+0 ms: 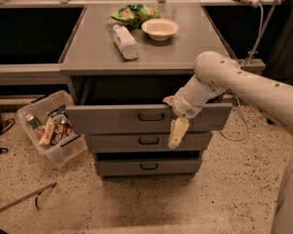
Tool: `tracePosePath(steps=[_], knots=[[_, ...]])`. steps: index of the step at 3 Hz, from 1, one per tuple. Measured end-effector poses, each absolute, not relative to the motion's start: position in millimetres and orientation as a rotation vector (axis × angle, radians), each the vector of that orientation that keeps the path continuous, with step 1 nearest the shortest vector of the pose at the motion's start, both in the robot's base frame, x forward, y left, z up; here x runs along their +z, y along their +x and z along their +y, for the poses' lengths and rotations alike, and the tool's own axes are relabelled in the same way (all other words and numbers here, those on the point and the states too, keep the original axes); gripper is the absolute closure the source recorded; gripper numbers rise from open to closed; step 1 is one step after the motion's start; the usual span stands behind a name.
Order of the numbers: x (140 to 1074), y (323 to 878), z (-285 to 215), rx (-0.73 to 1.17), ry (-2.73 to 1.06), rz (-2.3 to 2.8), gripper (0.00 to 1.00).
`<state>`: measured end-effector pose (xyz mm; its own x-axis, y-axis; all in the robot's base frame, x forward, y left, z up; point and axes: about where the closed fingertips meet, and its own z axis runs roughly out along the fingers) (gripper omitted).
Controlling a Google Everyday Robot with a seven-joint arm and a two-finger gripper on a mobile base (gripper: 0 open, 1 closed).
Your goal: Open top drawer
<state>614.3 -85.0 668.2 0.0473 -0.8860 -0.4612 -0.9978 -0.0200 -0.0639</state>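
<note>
My hand [177, 130] hangs at the middle right of the frame, against the face of the top drawer [112, 120], to the right of its black pull handle [150, 116] and not on it. The hand is apart. The drawer front stands forward of the two narrower drawers [146, 152] below it, so I judge it partly open.

The risk I see is my purchase. Pulling from right of centre could skew the drawer on its runners and jam it, or my hand could slide off the smooth front and drop onto the lower fronts. My forearm [234, 79] also sits close to the right edge of the surface [88, 50] and could catch it.

The drawer's inside is too dark to show any contents. On the surface, the pale bowl [159, 28] looks empty. At the left of the frame, a clear bin [34, 112] on the floor holds a can [32, 121] and snack packets [53, 129].
</note>
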Motion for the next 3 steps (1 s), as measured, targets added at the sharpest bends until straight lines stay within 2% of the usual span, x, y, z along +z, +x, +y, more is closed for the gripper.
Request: tracePosePath(steps=[2,3], knots=[[662.3,606.0,-80.6,0.456,-1.992,1.898,0.0],[671.0,564.3,-77.1,0.472,-1.947,1.915,0.0]])
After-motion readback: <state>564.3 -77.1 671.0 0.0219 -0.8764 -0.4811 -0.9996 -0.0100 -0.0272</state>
